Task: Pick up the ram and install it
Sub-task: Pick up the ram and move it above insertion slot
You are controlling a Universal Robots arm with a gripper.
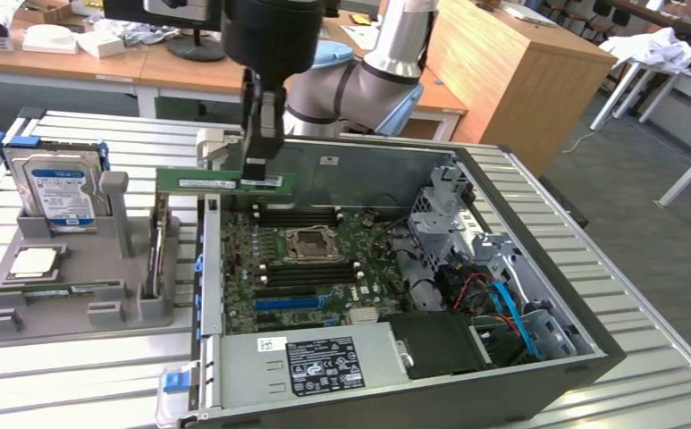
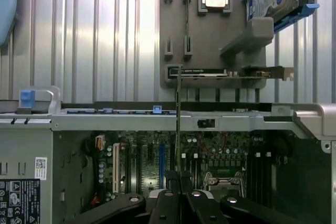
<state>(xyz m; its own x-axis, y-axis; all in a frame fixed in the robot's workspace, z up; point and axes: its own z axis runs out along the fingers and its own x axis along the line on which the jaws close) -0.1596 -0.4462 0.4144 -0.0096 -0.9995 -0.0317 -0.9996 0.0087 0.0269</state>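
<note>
The fingers (image 1: 253,172) are clamped almost fully shut on the ram (image 1: 202,181). It's gripped from above, a bit off-centre, and held level in the air. The green stick looks to be hung across the open computer case (image 1: 560,357), right at the wall facing the grey parts tray (image 1: 71,304) that's parked beside the case on the table (image 1: 83,380). Nothing is seated yet: the motherboard (image 1: 309,273) inside the case is well below the stick.

In the wrist view the ram (image 2: 178,108) is seen edge-on as a thin line pinched between the fingers (image 2: 172,178). That line crosses the case wall (image 2: 131,121), with the motherboard (image 2: 226,156) on one side and the tray (image 2: 210,40) on the other.
</note>
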